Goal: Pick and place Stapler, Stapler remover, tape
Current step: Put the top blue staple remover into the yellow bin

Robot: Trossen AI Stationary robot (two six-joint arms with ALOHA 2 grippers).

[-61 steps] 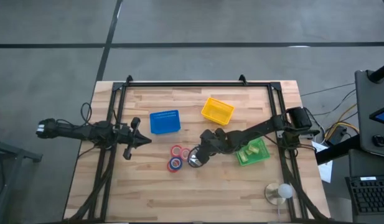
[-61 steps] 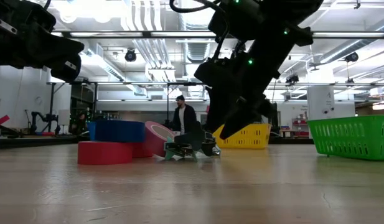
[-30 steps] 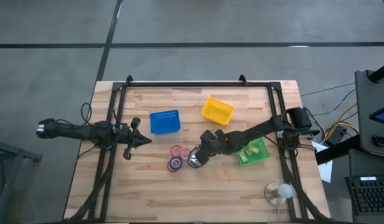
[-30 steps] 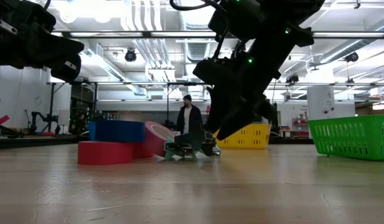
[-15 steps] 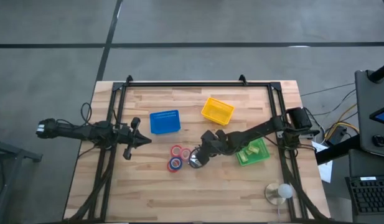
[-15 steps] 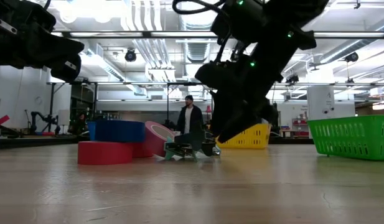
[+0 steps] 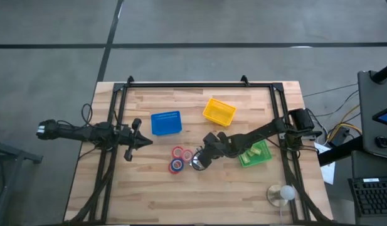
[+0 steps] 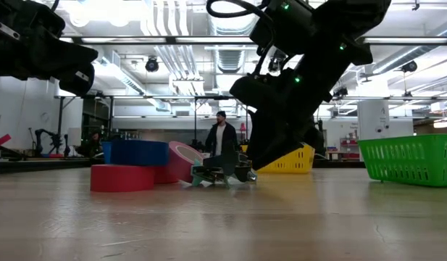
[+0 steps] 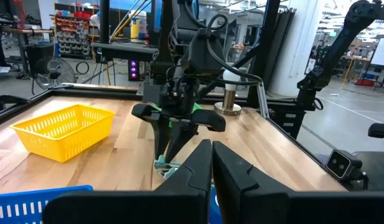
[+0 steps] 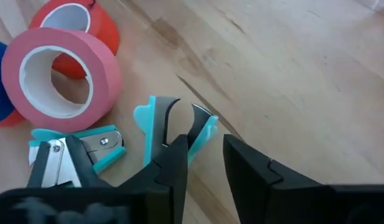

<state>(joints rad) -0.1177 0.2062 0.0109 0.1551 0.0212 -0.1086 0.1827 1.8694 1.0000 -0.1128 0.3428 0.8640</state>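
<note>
Four tape rolls sit mid-table: a pink one leaning, two red ones and a blue one. Beside them lie a teal stapler and a teal stapler remover with metal claws. My right gripper is closing on the remover, one of its claws between the fingers. In the low view this gripper is slightly off the table. My left gripper waits shut at the table's left side.
A blue basket and a yellow basket stand beyond the tape; a green basket sits under my right arm. A white ball on a stand is near the right near corner. A person stands in the room behind.
My right gripper has sunk a little toward the teal stapler remover. The tape rolls, stapler and remover have stayed where they were. The person in the background has walked a few steps.
</note>
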